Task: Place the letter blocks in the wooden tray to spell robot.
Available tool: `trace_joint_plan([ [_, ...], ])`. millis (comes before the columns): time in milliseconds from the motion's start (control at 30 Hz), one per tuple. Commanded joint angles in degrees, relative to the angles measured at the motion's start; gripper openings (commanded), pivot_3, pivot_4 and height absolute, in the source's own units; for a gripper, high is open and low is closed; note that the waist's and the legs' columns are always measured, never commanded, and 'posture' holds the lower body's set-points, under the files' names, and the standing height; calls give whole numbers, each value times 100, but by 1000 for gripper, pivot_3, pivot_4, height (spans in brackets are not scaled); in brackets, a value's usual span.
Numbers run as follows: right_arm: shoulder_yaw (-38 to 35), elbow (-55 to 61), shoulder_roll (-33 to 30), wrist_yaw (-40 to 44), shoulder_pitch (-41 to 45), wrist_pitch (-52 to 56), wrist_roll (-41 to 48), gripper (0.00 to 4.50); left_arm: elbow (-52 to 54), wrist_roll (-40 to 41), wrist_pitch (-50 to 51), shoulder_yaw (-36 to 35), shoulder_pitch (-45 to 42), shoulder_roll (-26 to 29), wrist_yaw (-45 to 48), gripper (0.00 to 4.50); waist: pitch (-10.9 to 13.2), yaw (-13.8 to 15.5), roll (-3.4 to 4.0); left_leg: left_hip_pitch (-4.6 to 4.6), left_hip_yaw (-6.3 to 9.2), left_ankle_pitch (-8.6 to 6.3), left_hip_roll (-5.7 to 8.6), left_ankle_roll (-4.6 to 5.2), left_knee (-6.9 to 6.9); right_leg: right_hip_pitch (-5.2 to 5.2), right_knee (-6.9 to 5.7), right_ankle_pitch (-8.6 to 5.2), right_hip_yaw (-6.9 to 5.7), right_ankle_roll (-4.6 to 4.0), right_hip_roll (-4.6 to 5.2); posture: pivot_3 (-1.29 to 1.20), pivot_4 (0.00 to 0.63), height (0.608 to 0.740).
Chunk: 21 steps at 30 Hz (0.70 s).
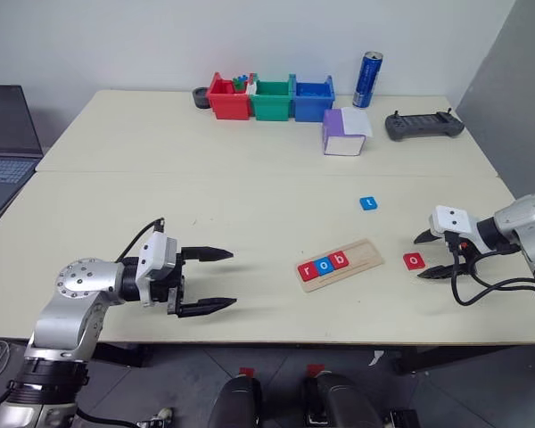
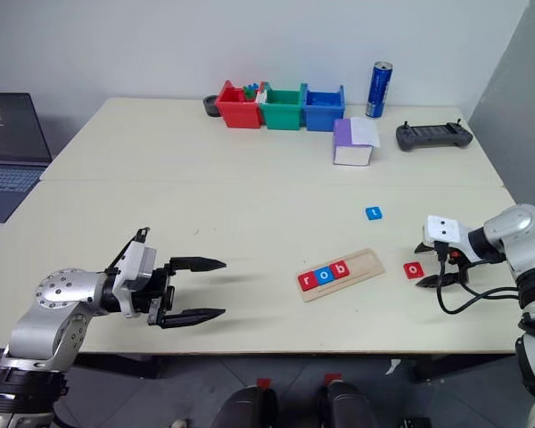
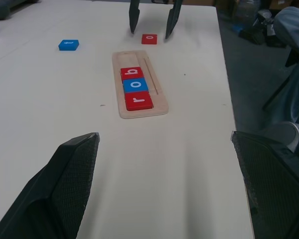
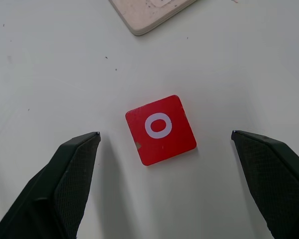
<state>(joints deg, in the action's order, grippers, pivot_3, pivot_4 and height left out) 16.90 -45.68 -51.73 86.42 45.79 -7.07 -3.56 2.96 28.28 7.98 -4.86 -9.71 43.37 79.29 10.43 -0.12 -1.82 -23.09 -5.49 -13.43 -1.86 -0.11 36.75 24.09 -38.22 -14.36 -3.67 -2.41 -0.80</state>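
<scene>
The wooden tray (image 1: 340,264) lies on the table right of centre, holding a red "r" (image 1: 308,269), a blue "o" (image 1: 324,265) and a red "b" (image 1: 339,259). A loose red "o" block (image 1: 414,260) lies flat on the table just right of the tray. My right gripper (image 1: 425,255) is open and hangs directly over that block (image 4: 161,129), fingers either side, not touching it. A blue "t" block (image 1: 367,203) rests farther back. My left gripper (image 1: 228,279) is open and empty, well left of the tray.
Red, green and blue bins (image 1: 271,97) stand at the table's back, with a blue can (image 1: 367,79), a purple and white box (image 1: 344,133) and a dark controller (image 1: 423,125). A laptop (image 1: 5,143) sits at the far left.
</scene>
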Motion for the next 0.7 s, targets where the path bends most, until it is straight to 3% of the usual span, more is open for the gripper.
trace_joint_plan([
  [33, -73, -11, -45, 203, 116, -143, -53, 4482, 254, 125, 29, -132, -13, 80, -53, 4500, 0, -2, 0, 0, 0, 0, 0, 0, 1, 0, -1, 0, 1, 0, 0, 0, 150, 740],
  [133, -51, -60, -13, 135, 76, -225, -116, 4482, 268, 124, 62, -120, -41, 84, -59, 4500, 0, -2, 0, 1, -1, 0, 0, 0, 3, 0, -5, 0, 2, 0, 0, 0, 150, 740],
  [233, -32, -139, 74, -66, 3, -347, -225, 3913, 268, 127, 82, -120, -64, 92, -61, 4500, 0, -2, 0, 2, -1, 0, 0, 0, 8, 0, -11, 0, 3, -1, 0, 0, 150, 740],
  [467, -3, -379, 124, -552, -106, -643, -527, 1562, 238, 116, 97, -114, -119, 114, -63, 4500, -4, -5, -6, 20, -7, 0, 0, 0, 21, -5, -43, -4, 10, -6, 2, 0, 150, 740],
  [700, -579, 1306, 300, 350, 261, 667, 755, 1452, 183, 103, 123, -108, -195, 131, -34, 4500, -1, -43, -1, 21, -13, 2, -1, -2, 24, 6, -71, -6, 14, -9, 4, 0, 150, 740],
])
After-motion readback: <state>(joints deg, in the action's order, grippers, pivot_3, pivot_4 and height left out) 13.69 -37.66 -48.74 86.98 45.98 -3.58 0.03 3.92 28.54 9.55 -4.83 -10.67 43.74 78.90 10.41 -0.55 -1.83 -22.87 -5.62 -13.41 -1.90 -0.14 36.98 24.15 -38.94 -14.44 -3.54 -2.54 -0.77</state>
